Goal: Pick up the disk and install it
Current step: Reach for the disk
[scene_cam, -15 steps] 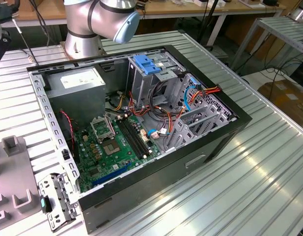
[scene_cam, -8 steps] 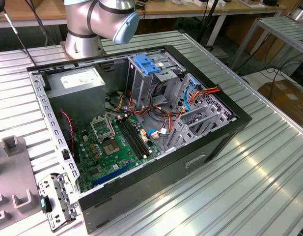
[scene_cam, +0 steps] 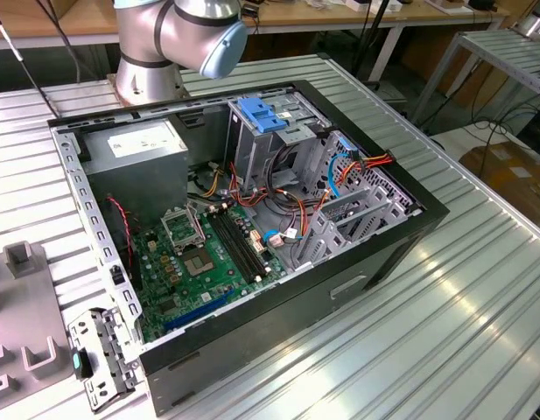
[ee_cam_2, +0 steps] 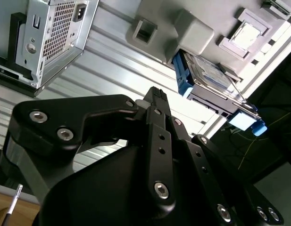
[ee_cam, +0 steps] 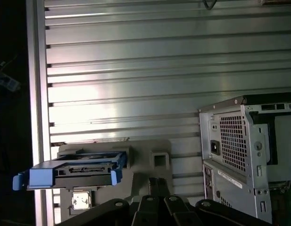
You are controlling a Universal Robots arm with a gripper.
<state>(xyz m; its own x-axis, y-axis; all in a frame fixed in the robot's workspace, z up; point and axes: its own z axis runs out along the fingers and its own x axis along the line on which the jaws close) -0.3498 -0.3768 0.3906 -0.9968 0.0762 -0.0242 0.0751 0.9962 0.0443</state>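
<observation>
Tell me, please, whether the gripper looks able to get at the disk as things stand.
Probably yes: the disk lies uncovered on its grey holder, apart from the computer case, with nothing between it and the gripper, whose shut jaws would need opening.

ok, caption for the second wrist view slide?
Gripper over the ribbed table, apart from the blue-railed disk sitting in a grey fixture.

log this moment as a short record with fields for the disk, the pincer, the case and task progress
disk: resting on a grey holder on the ribbed table, outside the case
pincer: shut, holding nothing, apart from the disk
case: open, motherboard exposed
progress: disk not yet picked up or installed
</observation>
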